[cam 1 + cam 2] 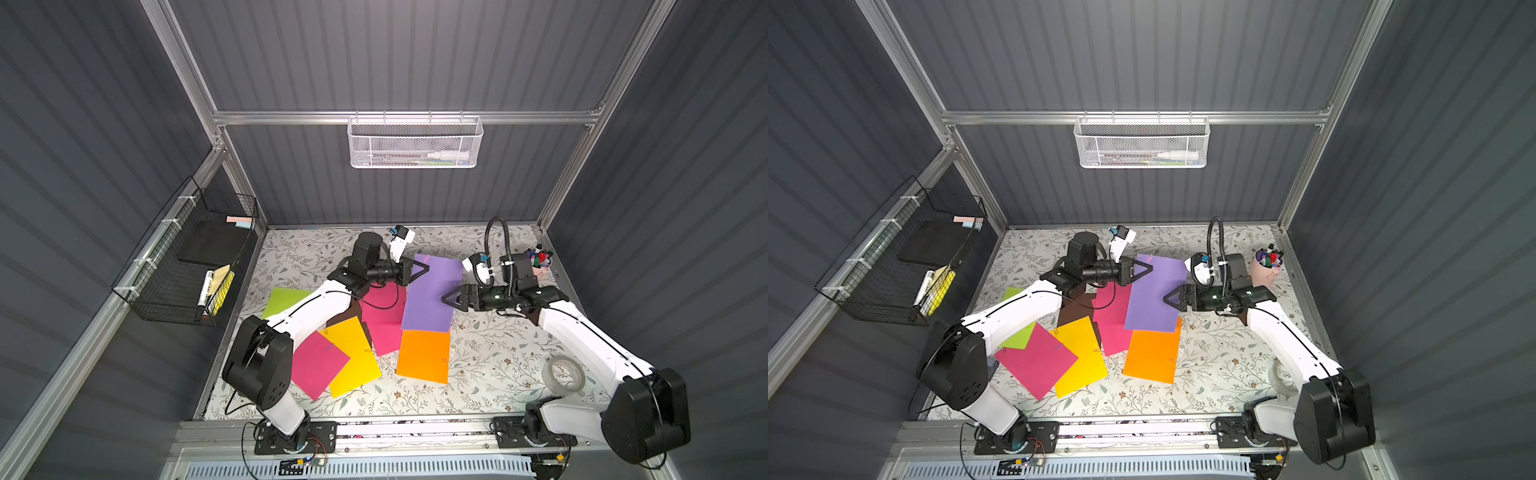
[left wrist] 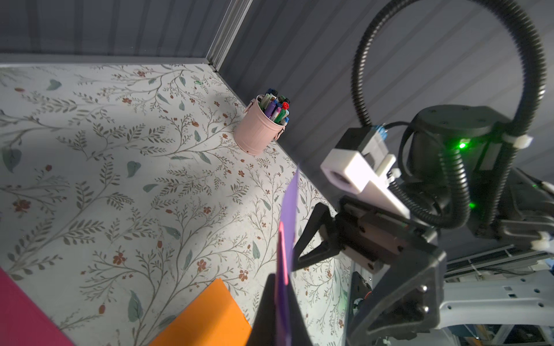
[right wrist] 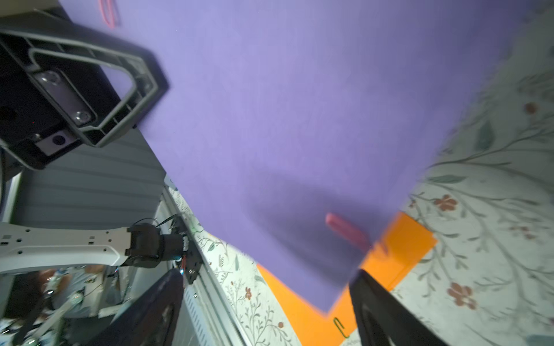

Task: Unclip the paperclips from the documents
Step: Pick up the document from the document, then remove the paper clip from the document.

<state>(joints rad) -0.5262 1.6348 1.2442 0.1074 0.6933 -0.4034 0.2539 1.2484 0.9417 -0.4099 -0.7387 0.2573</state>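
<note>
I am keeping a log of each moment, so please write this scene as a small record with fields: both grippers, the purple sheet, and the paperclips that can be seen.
left gripper: shut on the far corner of the purple sheet
right gripper: open, beside the purple sheet's edge on the robot's right
pink paperclip: on the purple sheet's far edge, next to the left gripper
purple sheet: raised at the gripped corner, overlapping the orange sheet
orange sheet: flat on the table, a dark paperclip on its edge

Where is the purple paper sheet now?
In both top views the purple paper sheet sits mid-table, far corner in the shut left gripper, near edge over the orange paper sheet.
</note>
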